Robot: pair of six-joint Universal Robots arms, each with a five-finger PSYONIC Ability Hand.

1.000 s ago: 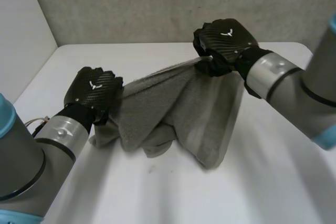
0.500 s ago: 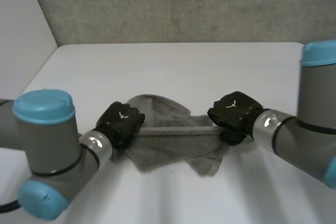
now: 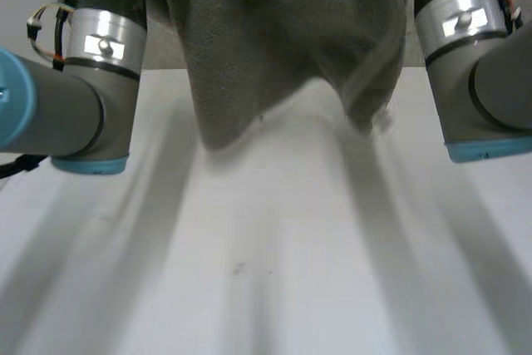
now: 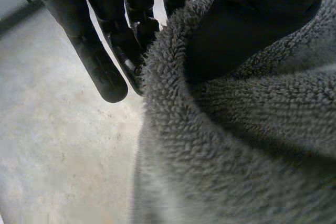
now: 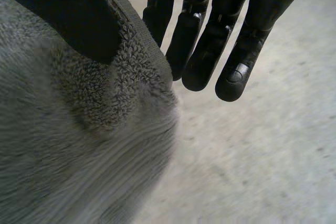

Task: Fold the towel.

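Left hand [image 4: 252, 14]: its fingers [image 4: 107, 80] are straight and close together behind the towel [image 4: 236, 145], and the thumb presses the fluffy edge against them from the front, pinching it.
Right hand [image 5: 68, 14]: its fingers [image 5: 239, 72] are straight and side by side. The one nearest the cloth lies against the hemmed edge, and the thumb clamps the pile from the other side, so this is a pinch too.
Towel: grey terry, held by its upper edge between the two hands. It hangs as a loose sheet with two drooping points over the far part of the table. Whether the points touch the surface cannot be told.
Left arm [image 3: 91, 97]: raised steeply, its wrist up at the towel's left side.
Right arm [image 3: 482, 97]: raised the same way at the towel's right side.
Table [image 3: 266, 272]: white, bare in front of the hanging cloth.
Change: half a second ago both hands were low, with the towel bunched on the table between them. Now both have gone up and the cloth is lifted and hangs open.
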